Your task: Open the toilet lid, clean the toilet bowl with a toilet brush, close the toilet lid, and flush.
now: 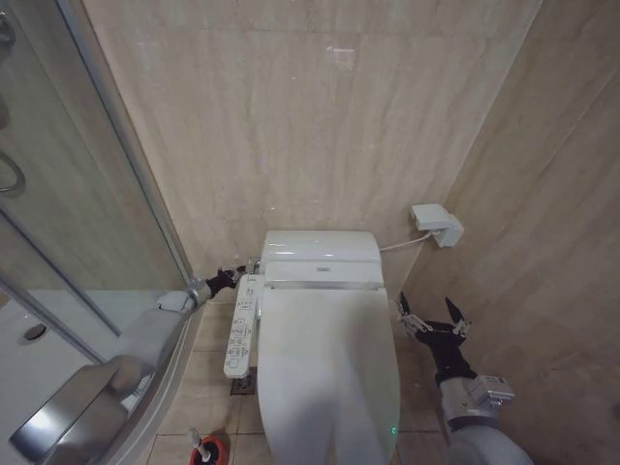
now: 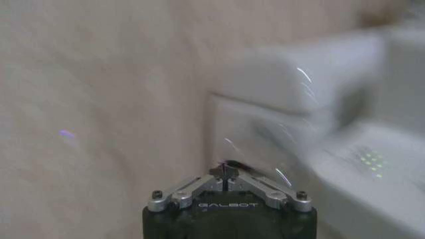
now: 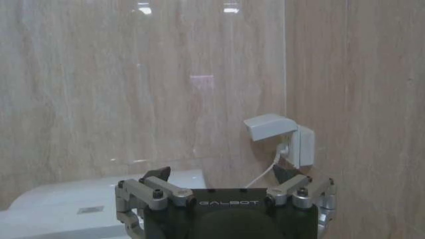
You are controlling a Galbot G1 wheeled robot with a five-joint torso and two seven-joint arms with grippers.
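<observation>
The toilet lid (image 1: 329,358) is a glossy white oval lying closed and flat, so the toilet bowl is hidden under it. My left gripper (image 1: 235,277) is shut with nothing in it. It hovers at the toilet's back left corner, just beside the white rear unit (image 1: 320,257). In the left wrist view its fingertips (image 2: 226,172) meet close to the white body (image 2: 292,79). My right gripper (image 1: 433,317) stands open and empty to the right of the lid, near the side wall, with its fingers (image 3: 157,175) spread wide. On the floor at the front left, the toilet brush (image 1: 197,439) stands in its red holder (image 1: 209,451).
A white control panel (image 1: 242,325) runs along the toilet's left side. The glass shower enclosure (image 1: 77,194) and its white tray (image 1: 39,339) close off the left. A wall socket (image 1: 436,225) with a cable sits on the tiled side wall, which is close on the right.
</observation>
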